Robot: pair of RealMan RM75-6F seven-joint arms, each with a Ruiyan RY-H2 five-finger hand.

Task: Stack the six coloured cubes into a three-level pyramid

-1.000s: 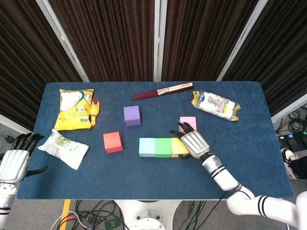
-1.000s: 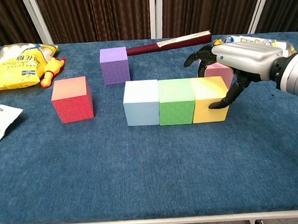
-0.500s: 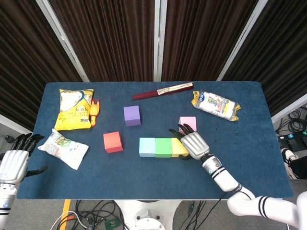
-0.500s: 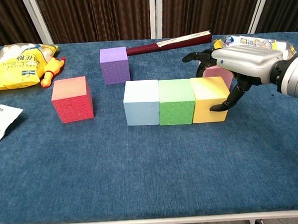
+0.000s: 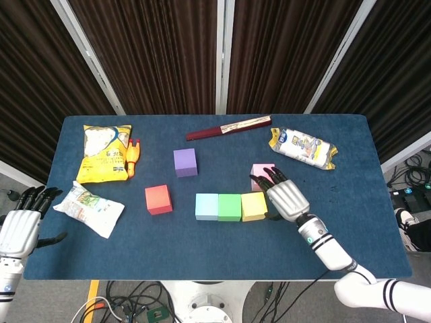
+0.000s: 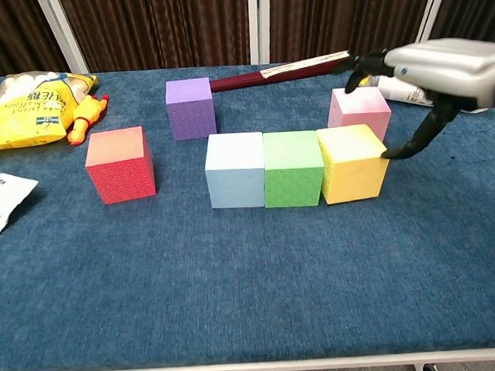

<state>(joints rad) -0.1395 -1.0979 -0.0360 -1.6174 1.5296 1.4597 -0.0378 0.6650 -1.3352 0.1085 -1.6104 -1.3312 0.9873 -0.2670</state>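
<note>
I've pulled my right hand (image 6: 441, 67) back off the yellow cube (image 6: 352, 162), which now sits slightly twisted beside the green cube (image 6: 293, 167). Its fingers hang spread, empty, over the pink cube (image 6: 359, 110). My left hand (image 5: 19, 225) idles open off-table.

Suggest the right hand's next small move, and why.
Probably raise the open right hand up and away from the cubes. The base row of blue, green and yellow cubes already sits side by side, nothing is stacked on it yet, and the hand hovers open right over the pink cube, just behind the yellow one.
</note>
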